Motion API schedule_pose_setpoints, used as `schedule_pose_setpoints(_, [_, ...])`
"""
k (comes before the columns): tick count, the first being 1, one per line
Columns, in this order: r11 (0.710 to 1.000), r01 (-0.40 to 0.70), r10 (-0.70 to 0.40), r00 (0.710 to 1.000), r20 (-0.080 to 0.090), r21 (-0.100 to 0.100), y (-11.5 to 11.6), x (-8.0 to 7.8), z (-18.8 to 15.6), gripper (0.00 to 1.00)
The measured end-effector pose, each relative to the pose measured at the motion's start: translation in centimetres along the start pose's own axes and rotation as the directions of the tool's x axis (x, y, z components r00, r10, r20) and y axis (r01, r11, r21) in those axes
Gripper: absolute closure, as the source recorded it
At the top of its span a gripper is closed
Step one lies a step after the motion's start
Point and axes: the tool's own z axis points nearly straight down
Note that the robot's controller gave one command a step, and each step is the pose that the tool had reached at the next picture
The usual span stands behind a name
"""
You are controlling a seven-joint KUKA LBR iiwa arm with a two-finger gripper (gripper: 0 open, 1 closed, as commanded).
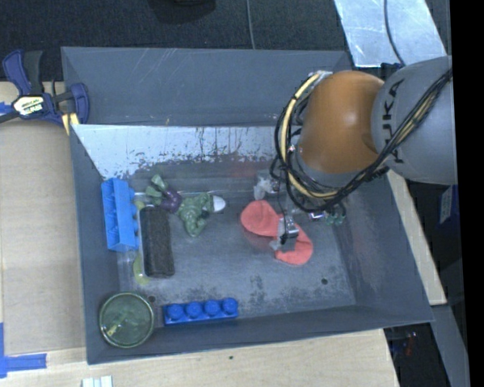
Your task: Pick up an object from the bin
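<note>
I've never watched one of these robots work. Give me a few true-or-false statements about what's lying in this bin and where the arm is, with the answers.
1. The gripper is down among the red pieces in the right half of the bin. True.
2. The round green thing lies in the view's upper right corner of the bin. False: it lies in the lower left corner.
3. A long blue block lies along the left side, next to a black pad. True.
4. The green toy figure lies directly under the gripper. False: it lies left of the red pieces, apart from the gripper.
</note>
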Motion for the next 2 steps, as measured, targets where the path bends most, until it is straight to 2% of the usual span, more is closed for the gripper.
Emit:
schedule_pose_setpoints(1, [0.979, -0.204, 0.204, 0.979, -0.001, 0.000, 0.7, -0.2, 2.9, 0.00])
schedule_pose_setpoints(2, [0.988, -0.154, 0.154, 0.988, 0.005, 0.000, 0.2, -0.8, 5.8, 1.00])
